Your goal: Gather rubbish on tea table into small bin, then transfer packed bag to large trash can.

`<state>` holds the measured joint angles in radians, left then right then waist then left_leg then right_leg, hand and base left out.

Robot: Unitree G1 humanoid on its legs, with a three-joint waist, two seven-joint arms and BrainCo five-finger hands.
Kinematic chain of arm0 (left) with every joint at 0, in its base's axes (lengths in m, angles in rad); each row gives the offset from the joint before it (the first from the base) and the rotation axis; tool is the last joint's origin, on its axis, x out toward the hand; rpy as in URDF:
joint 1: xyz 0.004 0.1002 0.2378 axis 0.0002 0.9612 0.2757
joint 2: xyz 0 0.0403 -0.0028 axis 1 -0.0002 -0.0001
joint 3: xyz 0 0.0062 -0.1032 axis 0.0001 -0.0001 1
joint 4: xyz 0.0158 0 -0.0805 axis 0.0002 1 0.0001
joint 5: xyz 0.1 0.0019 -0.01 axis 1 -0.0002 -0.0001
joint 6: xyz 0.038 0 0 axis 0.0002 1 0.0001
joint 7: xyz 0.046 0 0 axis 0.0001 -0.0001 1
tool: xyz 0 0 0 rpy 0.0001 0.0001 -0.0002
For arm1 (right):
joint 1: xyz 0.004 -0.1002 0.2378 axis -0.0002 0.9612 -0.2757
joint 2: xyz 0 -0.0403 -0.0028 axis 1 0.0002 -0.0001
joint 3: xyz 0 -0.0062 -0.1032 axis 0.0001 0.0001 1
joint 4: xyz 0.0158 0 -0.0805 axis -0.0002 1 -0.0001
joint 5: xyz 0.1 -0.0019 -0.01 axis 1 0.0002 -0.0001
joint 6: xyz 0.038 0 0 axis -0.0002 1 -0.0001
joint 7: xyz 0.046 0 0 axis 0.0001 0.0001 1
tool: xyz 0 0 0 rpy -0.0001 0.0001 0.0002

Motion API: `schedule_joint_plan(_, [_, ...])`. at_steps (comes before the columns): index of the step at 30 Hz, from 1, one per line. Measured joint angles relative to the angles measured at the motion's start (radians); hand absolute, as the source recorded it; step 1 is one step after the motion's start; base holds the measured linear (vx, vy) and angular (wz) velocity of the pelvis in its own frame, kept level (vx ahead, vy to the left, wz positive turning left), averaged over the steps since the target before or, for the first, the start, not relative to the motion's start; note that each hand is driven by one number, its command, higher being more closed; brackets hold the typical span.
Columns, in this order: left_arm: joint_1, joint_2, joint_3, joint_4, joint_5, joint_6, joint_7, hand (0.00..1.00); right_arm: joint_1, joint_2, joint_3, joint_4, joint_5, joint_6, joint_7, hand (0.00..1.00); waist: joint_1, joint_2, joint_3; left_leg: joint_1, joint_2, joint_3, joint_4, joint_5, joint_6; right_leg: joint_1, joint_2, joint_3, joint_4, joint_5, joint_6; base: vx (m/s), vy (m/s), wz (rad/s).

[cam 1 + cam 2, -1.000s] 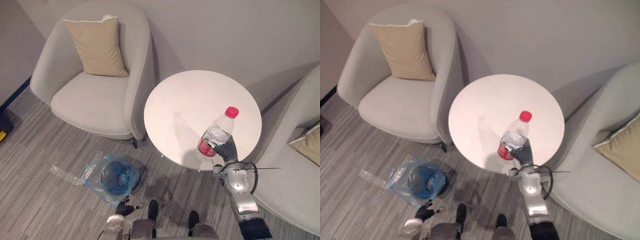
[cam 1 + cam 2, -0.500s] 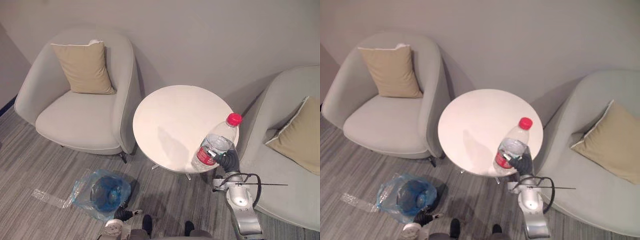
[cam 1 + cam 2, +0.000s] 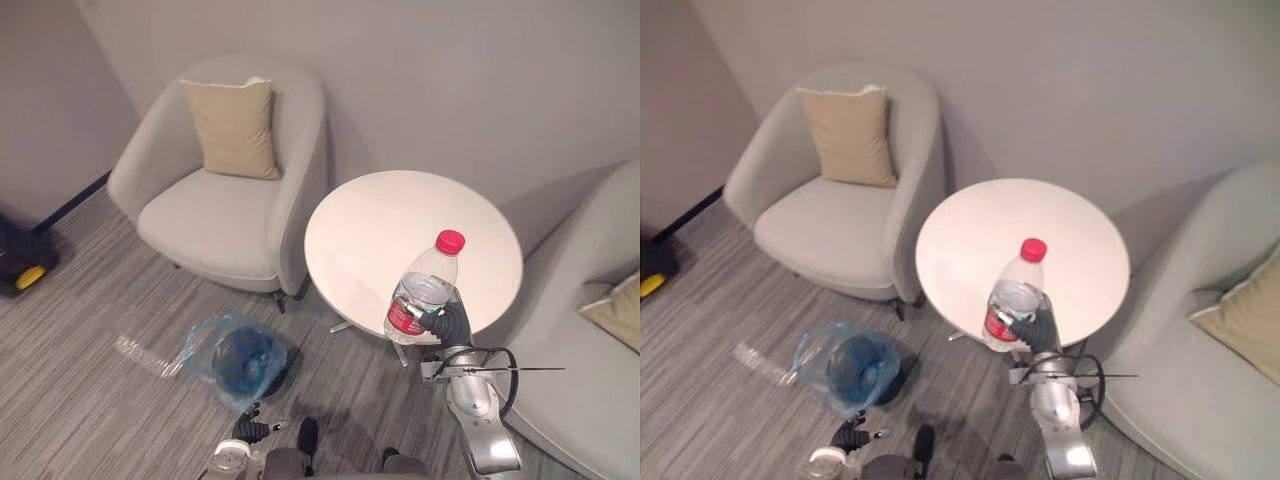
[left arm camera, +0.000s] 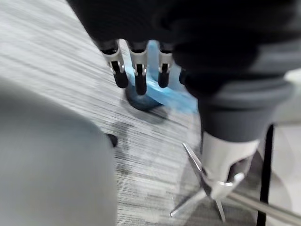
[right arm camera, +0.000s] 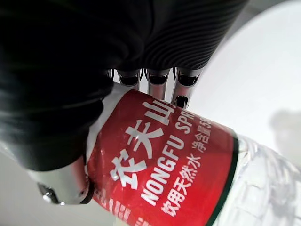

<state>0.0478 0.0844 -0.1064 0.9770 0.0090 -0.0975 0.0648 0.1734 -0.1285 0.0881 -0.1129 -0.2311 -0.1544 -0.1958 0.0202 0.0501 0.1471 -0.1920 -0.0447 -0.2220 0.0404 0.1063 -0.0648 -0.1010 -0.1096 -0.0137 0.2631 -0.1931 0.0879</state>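
so, red-capped bottle [image 3: 424, 292] in right hand [image 3: 453, 322], blue-bagged bin [image 3: 224, 346] on floor [image 3: 100, 300]

A plain grey wall [image 3: 450, 60] backs two pale seats: the left armchair [image 3: 215, 215] holding a tan cushion [image 3: 235, 128], and the right armchair [image 3: 1200, 380]. Streaked grey carpet [image 3: 80, 320] covers the floor.
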Motion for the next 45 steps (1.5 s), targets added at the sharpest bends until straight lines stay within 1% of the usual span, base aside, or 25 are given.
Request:
schedule_joint_plan(1, [0.000,-0.001,0.000,-0.008,-0.007,0.000,0.000,0.00,-0.002,0.000,0.003,0.000,0.000,0.005,-0.001,1.00,0.009,0.006,0.005,-0.004,0.011,0.005,-0.021,-0.002,0.018,-0.006,0.008,-0.018,0.016,-0.001,-0.009,-0.09,-0.111,0.48])
schedule_joint_plan(2, [0.000,-0.001,-0.001,-0.011,-0.011,0.001,-0.001,0.00,-0.001,0.001,0.005,0.001,0.000,0.008,-0.001,1.00,0.010,0.011,0.006,-0.013,0.032,0.060,-0.031,-0.028,0.058,0.000,0.014,-0.040,0.012,0.005,-0.020,-0.10,-0.125,0.61])
schedule_joint_plan(3, [0.001,-0.002,-0.002,-0.004,-0.011,0.001,-0.002,0.00,-0.003,0.002,0.006,0.001,0.003,0.008,-0.002,1.00,0.008,0.006,0.002,-0.018,0.045,0.129,-0.048,-0.087,0.125,0.001,0.011,-0.048,-0.007,0.016,-0.037,-0.09,-0.099,0.78])
schedule_joint_plan(4, [-0.009,0.008,0.000,0.006,-0.010,0.001,-0.003,0.00,-0.007,0.010,-0.004,0.000,0.007,0.004,-0.005,1.00,-0.002,-0.020,0.008,-0.029,0.050,0.219,-0.025,-0.137,0.151,0.005,-0.017,-0.068,-0.044,0.027,-0.040,-0.08,-0.055,0.98])
schedule_joint_plan(7, [-0.033,0.005,-0.015,0.014,-0.006,0.014,-0.003,0.00,-0.002,0.009,-0.062,0.020,0.015,0.011,-0.024,1.00,-0.022,-0.009,0.015,-0.090,0.116,0.426,0.279,-0.141,0.165,0.032,-0.048,-0.192,-0.043,0.033,-0.048,-0.08,-0.020,0.94])
schedule_joint_plan(10, [-0.027,-0.002,-0.043,0.015,0.010,0.016,-0.002,0.00,0.004,0.010,-0.087,0.020,0.015,0.010,-0.042,1.00,-0.037,0.018,0.008,-0.020,0.118,0.474,0.206,-0.150,0.072,0.068,-0.041,-0.245,-0.055,0.015,-0.024,-0.02,0.034,0.75])
schedule_joint_plan(11, [-0.027,0.001,-0.050,0.012,0.021,0.015,-0.002,0.00,0.004,0.014,-0.086,0.021,0.015,0.010,-0.041,1.00,-0.035,0.001,0.010,0.010,0.093,0.467,0.112,-0.117,0.066,0.069,-0.048,-0.258,-0.069,0.022,-0.015,-0.02,0.070,0.57])
schedule_joint_plan(14, [-0.025,0.020,-0.070,0.012,0.029,0.016,-0.001,0.00,-0.008,0.050,-0.062,0.047,0.015,0.007,-0.036,1.00,-0.018,-0.014,0.009,0.050,0.065,0.456,0.014,-0.066,0.075,0.092,-0.051,-0.265,-0.114,0.048,-0.008,-0.01,0.053,0.19])
schedule_joint_plan(19, [-0.023,0.022,-0.071,0.016,0.031,0.015,0.000,0.00,-0.014,0.070,-0.043,0.100,0.015,0.010,-0.019,1.00,-0.014,-0.017,0.010,0.078,0.033,0.430,-0.019,-0.063,0.084,0.121,-0.071,-0.280,-0.127,0.043,0.012,0.01,0.063,0.13])
schedule_joint_plan(23, [-0.026,0.037,-0.070,0.006,0.029,0.011,0.000,0.00,-0.016,0.066,-0.035,0.107,0.012,0.010,-0.018,1.00,-0.014,-0.051,0.026,0.040,-0.004,0.432,0.114,-0.176,0.096,0.104,-0.131,-0.261,-0.009,-0.057,0.061,0.07,0.077,0.20])
schedule_joint_plan(24, [-0.025,0.041,-0.070,0.005,0.028,0.007,0.000,0.00,-0.015,0.067,-0.029,0.107,0.011,0.010,-0.017,1.00,-0.014,-0.060,0.025,0.027,-0.012,0.421,0.156,-0.215,0.097,0.104,-0.147,-0.257,0.037,-0.057,0.063,0.18,0.124,0.09])
schedule_joint_plan(25, [-0.026,0.040,-0.070,0.006,0.028,0.005,0.002,0.00,-0.018,0.063,-0.024,0.108,0.009,0.011,-0.014,1.00,-0.016,-0.058,0.026,0.026,-0.016,0.410,0.173,-0.231,0.102,0.080,-0.151,-0.224,0.095,-0.052,0.056,0.16,0.127,0.25])
schedule_joint_plan(27, [-0.025,0.041,-0.070,0.016,0.027,0.005,0.007,0.00,-0.006,0.057,-0.018,0.110,0.004,0.012,-0.010,1.00,-0.029,-0.048,0.023,0.042,-0.012,0.363,0.183,-0.249,0.116,-0.007,-0.135,-0.140,0.297,-0.005,-0.009,0.23,0.109,0.51])
schedule_joint_plan(28, [-0.025,0.042,-0.068,0.014,0.026,0.005,0.015,0.00,-0.004,0.053,-0.016,0.120,0.003,0.012,-0.009,1.00,-0.038,-0.044,0.028,0.062,0.000,0.326,0.181,-0.254,0.127,-0.044,-0.093,-0.085,0.356,-0.029,-0.023,0.31,0.038,0.76])
schedule_joint_plan(29, [-0.026,0.045,-0.069,0.018,0.026,0.007,0.018,0.00,-0.001,0.051,-0.002,0.129,0.002,0.012,-0.001,1.00,-0.039,-0.045,0.029,0.083,0.009,0.288,0.169,-0.259,0.130,-0.065,-0.026,-0.040,0.339,-0.074,-0.022,0.28,-0.015,0.76])
schedule_joint_plan(31, [-0.028,0.054,-0.069,0.029,0.026,0.007,0.018,0.00,0.002,0.050,0.005,0.128,0.002,0.011,0.002,1.00,-0.041,-0.053,0.029,0.126,0.011,0.246,0.135,-0.250,0.118,-0.091,0.051,0.005,0.266,-0.087,-0.031,0.27,-0.059,0.75])
schedule_joint_plan(33, [-0.028,0.053,-0.069,0.037,0.029,0.008,0.016,0.00,0.002,0.047,0.000,0.128,0.003,0.010,0.002,1.00,-0.047,-0.059,0.026,0.149,0.002,0.219,0.136,-0.243,0.113,-0.099,0.089,0.026,0.167,-0.065,-0.052,0.32,-0.093,0.73])
schedule_joint_plan(34, [-0.027,0.050,-0.069,0.038,0.029,0.008,0.016,0.00,0.002,0.047,-0.002,0.128,0.003,0.009,0.002,1.00,-0.047,-0.064,0.023,0.156,-0.007,0.208,0.138,-0.245,0.110,-0.104,0.090,0.029,0.127,-0.038,-0.054,0.39,-0.133,0.83])
schedule_joint_plan(35, [-0.027,0.049,-0.065,0.045,0.032,0.008,0.016,0.00,0.002,0.044,-0.008,0.129,0.004,0.007,0.004,1.00,-0.050,-0.071,0.017,0.168,-0.028,0.180,0.146,-0.260,0.092,-0.105,0.077,0.020,0.043,0.069,-0.085,0.33,-0.108,0.77])
schedule_joint_plan(36, [-0.026,0.030,-0.062,0.051,0.035,0.010,0.015,0.00,0.006,0.036,-0.019,0.129,0.005,0.008,0.007,1.00,-0.052,-0.040,0.008,0.163,-0.012,0.167,0.159,-0.267,0.079,-0.083,0.086,0.000,0.019,0.086,-0.088,0.35,-0.076,0.66])
schedule_joint_plan(38, [-0.019,0.014,-0.042,0.054,0.038,0.008,0.014,0.00,0.003,0.035,-0.027,0.129,0.005,0.008,0.014,1.00,-0.043,-0.007,0.000,0.160,0.017,0.187,0.186,-0.291,0.041,-0.046,0.103,-0.022,-0.023,0.093,-0.091,0.36,-0.054,0.22])
schedule_joint_plan(40, [-0.020,0.011,-0.038,0.051,0.039,0.008,0.010,0.00,0.010,0.036,-0.027,0.127,0.006,0.009,0.020,1.00,-0.042,-0.011,0.004,0.155,0.030,0.220,0.269,-0.297,0.030,0.011,0.111,-0.032,-0.052,0.094,-0.094,0.27,-0.060,0.20])
schedule_joint_plan(42, [-0.019,0.011,-0.038,0.032,0.049,0.007,0.009,0.00,0.032,0.035,-0.026,0.107,0.006,0.008,0.017,1.00,-0.040,-0.023,0.014,0.088,0.046,0.282,0.481,-0.313,0.021,0.087,0.104,-0.026,-0.082,0.092,-0.115,0.20,0.001,0.17])
schedule_joint_plan(43, [-0.019,0.012,-0.038,0.030,0.049,0.001,0.009,0.00,0.029,0.033,-0.024,0.100,0.007,0.008,0.017,1.00,-0.038,-0.026,0.016,0.057,0.080,0.327,0.538,-0.343,0.022,0.103,0.104,-0.019,-0.082,0.083,-0.129,0.14,0.038,-0.07])
schedule_joint_plan(45, [-0.022,0.012,-0.038,0.026,0.049,0.001,0.009,0.00,0.012,0.030,-0.027,0.100,0.006,0.008,0.016,1.00,-0.036,-0.013,0.018,0.029,0.141,0.354,0.457,-0.345,0.012,0.107,0.104,-0.016,-0.077,0.081,-0.128,0.15,0.087,-0.18])
